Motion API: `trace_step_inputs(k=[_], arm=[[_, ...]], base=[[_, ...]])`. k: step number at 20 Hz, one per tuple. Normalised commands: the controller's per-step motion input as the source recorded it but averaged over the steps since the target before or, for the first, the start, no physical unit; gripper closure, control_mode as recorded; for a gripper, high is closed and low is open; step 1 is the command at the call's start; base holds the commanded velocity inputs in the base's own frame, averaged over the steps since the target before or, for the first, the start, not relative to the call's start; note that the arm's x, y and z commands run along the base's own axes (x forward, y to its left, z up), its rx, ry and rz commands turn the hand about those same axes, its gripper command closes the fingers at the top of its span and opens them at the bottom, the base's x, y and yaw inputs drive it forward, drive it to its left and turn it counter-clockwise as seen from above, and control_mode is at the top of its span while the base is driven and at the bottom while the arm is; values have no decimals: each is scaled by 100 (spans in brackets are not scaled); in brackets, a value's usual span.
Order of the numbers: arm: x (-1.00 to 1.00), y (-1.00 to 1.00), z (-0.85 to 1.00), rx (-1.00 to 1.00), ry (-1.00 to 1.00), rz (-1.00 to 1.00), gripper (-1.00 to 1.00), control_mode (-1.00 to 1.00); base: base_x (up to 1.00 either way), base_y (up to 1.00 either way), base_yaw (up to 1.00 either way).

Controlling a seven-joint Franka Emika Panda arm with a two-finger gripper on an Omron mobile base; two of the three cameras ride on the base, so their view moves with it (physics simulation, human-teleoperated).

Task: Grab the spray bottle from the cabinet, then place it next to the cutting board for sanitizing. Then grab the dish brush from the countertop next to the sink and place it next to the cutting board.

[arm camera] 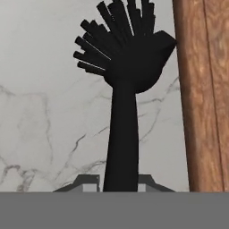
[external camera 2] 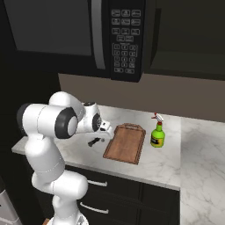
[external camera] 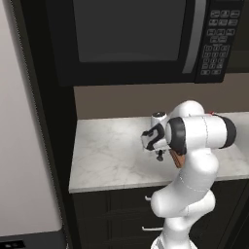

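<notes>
Bare white countertop (external camera: pixel 107 151) spreads wide on my claw's far side from the cutting board (external camera 2: pixel 125 143), whose long rim runs just beside it; the spray bottle (external camera 2: pixel 157 135) stands beyond. My claw (external camera 2: pixel 97 139) grips the dish brush (arm camera: pixel 123 89) handle.

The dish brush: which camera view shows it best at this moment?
The hand view shows it best: the black dish brush stands large, with bristles and handle plain, beside the cutting board. In the right base view it is a small dark shape under the gripper. In the left base view, just a dark bit below the hand.
</notes>
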Motion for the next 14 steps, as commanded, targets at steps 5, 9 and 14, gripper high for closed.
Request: trace_step_inputs(k=[5,9,14], arm=[[13,-22,-45,7,-5,7,100,-100],[3,-2,-39,3,-9,2,-100,-100],[0,-12,0,3,-16,0,-100,-100]], base=[[0,0,0],[0,0,0],[0,0,0]])
